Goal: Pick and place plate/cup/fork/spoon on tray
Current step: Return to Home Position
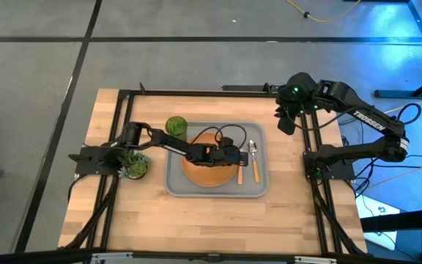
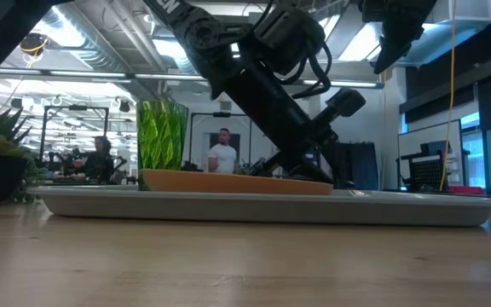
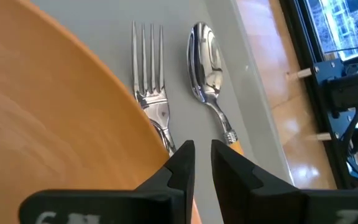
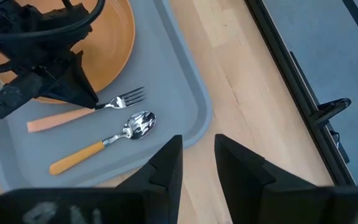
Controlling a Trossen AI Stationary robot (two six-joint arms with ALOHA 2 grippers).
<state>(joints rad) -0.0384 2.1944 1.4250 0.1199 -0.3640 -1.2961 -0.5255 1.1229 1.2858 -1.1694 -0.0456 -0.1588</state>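
The grey tray (image 1: 174, 187) lies mid-table. On it are the orange plate (image 1: 205, 174), the green cup (image 1: 176, 127) at its far left corner, and the fork (image 4: 120, 101) and spoon (image 4: 104, 144) side by side to the right of the plate. My left gripper (image 3: 202, 158) is low over the tray at the plate's right edge, its fingers a narrow gap apart with bare tray showing between them. My right gripper (image 4: 197, 162) is open and empty, raised above the table's far right (image 1: 284, 121). My left gripper has one finger (image 3: 182, 163) over the fork's neck (image 3: 165, 140), slanting down from the table's left. The fork lies flat on the tray, not between the fingers. I cannot tell whether the finger touches it.
A spiky potted plant (image 1: 134, 163) stands on the wood left of the tray, under the left arm. Black frame rails run along both sides of the table (image 1: 313, 191). People stand in the room beyond the table (image 2: 223, 153).
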